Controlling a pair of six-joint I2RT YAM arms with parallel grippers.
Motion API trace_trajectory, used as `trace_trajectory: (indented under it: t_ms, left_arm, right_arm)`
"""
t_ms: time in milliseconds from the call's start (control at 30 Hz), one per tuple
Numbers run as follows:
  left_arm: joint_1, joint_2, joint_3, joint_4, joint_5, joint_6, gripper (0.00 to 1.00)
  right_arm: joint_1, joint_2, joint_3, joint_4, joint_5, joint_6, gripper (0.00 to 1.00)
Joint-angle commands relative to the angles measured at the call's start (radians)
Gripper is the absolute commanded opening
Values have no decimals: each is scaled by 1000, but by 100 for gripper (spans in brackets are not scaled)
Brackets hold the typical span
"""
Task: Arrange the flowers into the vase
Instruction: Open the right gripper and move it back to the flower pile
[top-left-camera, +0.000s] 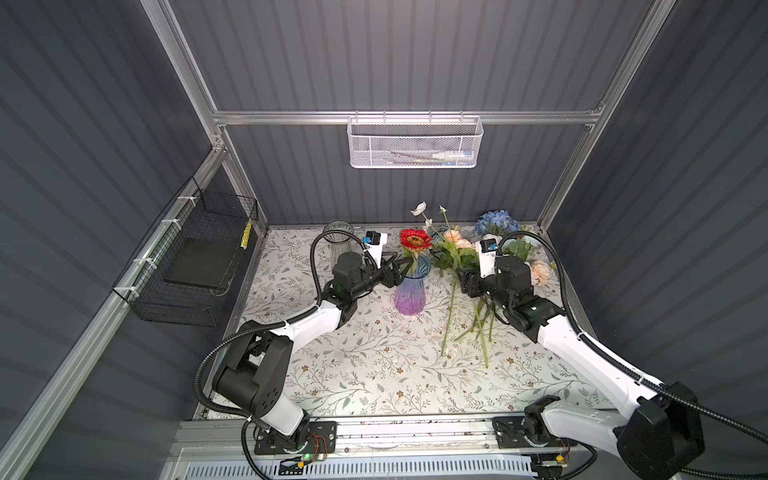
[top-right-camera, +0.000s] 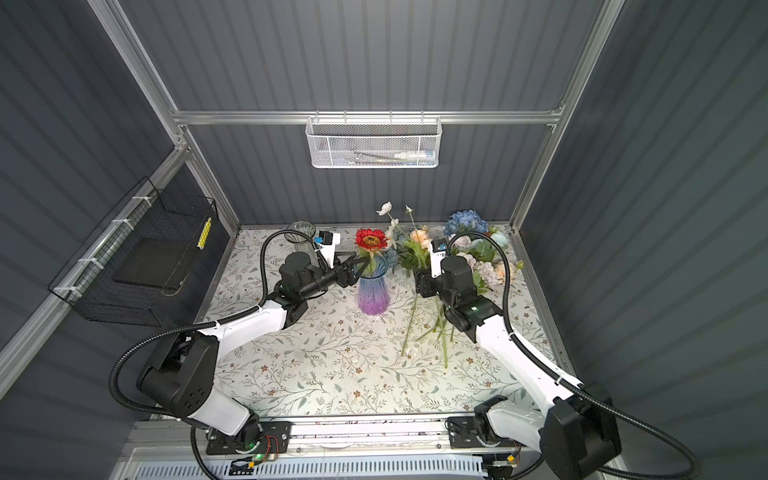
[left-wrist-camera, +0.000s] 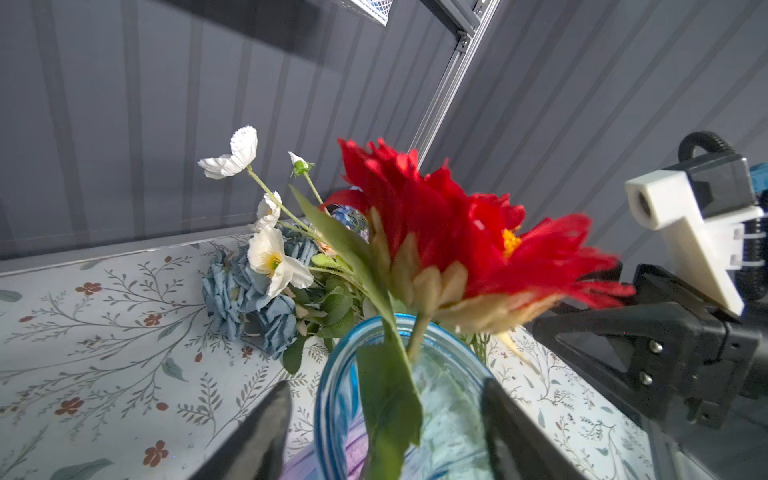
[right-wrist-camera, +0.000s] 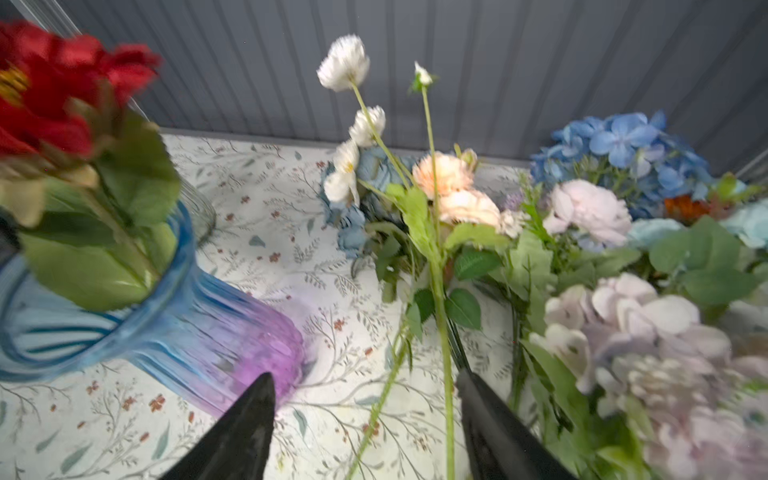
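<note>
Your left claw (left-wrist-camera: 386, 386) is apart, fingers flanking the blue vase (left-wrist-camera: 449, 407) rim, red daisy (left-wrist-camera: 436, 220) inside. Right claw (right-wrist-camera: 363, 376) is apart too, w/ white-flower stem (right-wrist-camera: 442, 332) btwn its fingers.

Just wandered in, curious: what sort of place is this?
Likely a robot test booth, not a florist's: aluminium frame with grey wall panels, two mounted robot arms, flowers staged on a tablecloth.

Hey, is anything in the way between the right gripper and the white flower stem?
Nothing visible: the right gripper is open, and the white flower stem lies just ahead, in line with the gap between its fingers.
</note>
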Motion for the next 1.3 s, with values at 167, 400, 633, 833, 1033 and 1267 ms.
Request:
trace_trajectory:
  t_ms: [167, 400, 633, 833, 1033, 1267]
  left_arm:
    - [0, -142, -28, -121, -103, -6, 99]
    - [30, -271, -99, -200, -246, -46, 100]
    - [126, -289, -170, -223, -296, -192, 99]
    - [160, -279, -223, -181, -278, -259, 99]
    - [160, -271, -218, -176, -258, -259, 99]
    - [160, -266, -220, -162, -254, -267, 99]
  right_arm:
    - [-86, 27, 22, -200, -82, 24, 50]
    - [-91, 163, 52, -241, -142, 23, 48]
    - [-93, 280, 104, -256, -67, 17, 41]
    - [-103, 367, 124, -249, -28, 26, 34]
    - [-107, 452, 159, -267, -23, 47, 29]
    - [-114, 496, 196, -287, -33, 61, 15]
